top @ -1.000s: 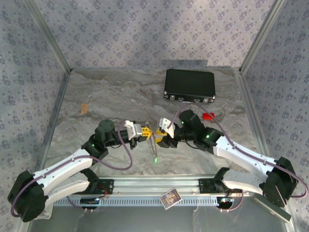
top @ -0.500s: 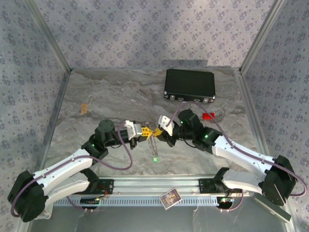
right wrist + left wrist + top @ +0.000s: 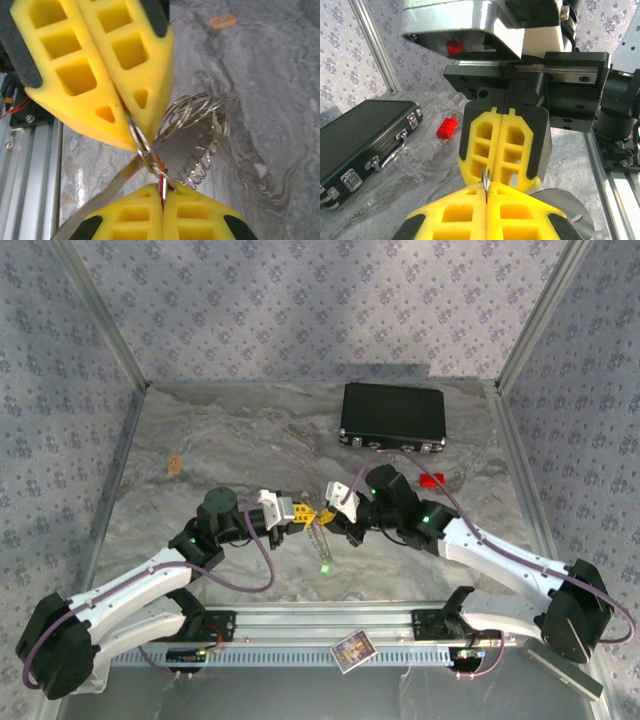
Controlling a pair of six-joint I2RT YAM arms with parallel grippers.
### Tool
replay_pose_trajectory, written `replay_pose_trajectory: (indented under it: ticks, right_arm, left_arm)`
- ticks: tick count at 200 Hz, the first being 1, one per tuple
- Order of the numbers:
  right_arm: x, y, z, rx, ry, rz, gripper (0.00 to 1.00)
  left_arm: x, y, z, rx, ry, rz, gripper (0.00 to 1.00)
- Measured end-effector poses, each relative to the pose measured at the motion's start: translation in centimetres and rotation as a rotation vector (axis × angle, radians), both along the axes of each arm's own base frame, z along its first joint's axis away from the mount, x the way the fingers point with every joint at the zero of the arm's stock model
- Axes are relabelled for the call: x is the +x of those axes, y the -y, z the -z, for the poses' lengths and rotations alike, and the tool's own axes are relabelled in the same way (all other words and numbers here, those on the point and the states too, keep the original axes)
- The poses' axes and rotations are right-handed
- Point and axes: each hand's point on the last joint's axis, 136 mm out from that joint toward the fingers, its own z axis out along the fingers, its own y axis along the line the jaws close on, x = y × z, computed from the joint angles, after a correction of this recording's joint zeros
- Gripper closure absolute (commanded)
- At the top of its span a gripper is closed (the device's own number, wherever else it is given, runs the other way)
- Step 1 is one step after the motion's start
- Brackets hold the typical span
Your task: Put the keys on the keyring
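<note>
Mid-table, my left gripper (image 3: 305,512) and right gripper (image 3: 331,519) meet tip to tip. In the left wrist view my left gripper (image 3: 486,190) is shut on the thin silvery keyring (image 3: 486,179). The right arm's shut yellow fingers (image 3: 502,145) stand just behind it. From the right wrist, the keyring (image 3: 138,136) runs from the left arm's fingers (image 3: 100,65) down to my right gripper (image 3: 162,189), shut on a red-edged key (image 3: 162,183). Silvery coils (image 3: 202,122) hang beside a flat metal blade. A green tag (image 3: 323,567) lies below the grippers.
A black case (image 3: 392,415) sits at the back, with a small red brick (image 3: 432,480) near its right front. A beige chip (image 3: 175,464) lies far left. The aluminium rail (image 3: 320,625) with a card (image 3: 352,650) runs along the near edge.
My right gripper has gone from open to shut and shifted slightly left toward the left gripper. The left arm has stayed where it was, still shut.
</note>
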Motion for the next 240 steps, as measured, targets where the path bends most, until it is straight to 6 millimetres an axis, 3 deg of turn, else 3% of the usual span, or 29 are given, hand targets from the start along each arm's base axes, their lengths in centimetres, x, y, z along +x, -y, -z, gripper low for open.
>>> replay_pose_trajectory:
  ticks: [31, 72, 147, 199, 212, 240]
  right_arm:
    - [-1.3, -0.5, 1.1, -0.042, -0.046, -0.065, 1.00]
    - [-1.5, 0.1, 1.5, -0.068, -0.045, -0.068, 1.00]
    - [-1.1, 1.9, -2.5, -0.010, 0.097, -0.006, 1.00]
    - [-1.1, 2.1, -2.4, -0.036, 0.124, -0.004, 1.00]
    - [-1.1, 2.1, -2.7, -0.041, 0.131, -0.002, 1.00]
    - [-0.8, 2.2, -3.0, -0.049, 0.148, 0.012, 1.00]
  left_arm:
    - [-0.7, 0.2, 1.4, 0.058, 0.018, 0.027, 1.00]
    - [-0.9, 0.1, 2.0, 0.090, 0.045, 0.036, 1.00]
    - [-0.4, -0.2, 1.6, 0.104, 0.078, 0.002, 1.00]
    - [-0.5, -0.1, 1.7, 0.114, 0.076, 0.009, 1.00]
    - [-0.5, 0.0, 1.5, 0.113, 0.076, 0.008, 0.85]
    - [-0.3, 0.0, 1.3, 0.112, 0.074, 0.001, 0.65]
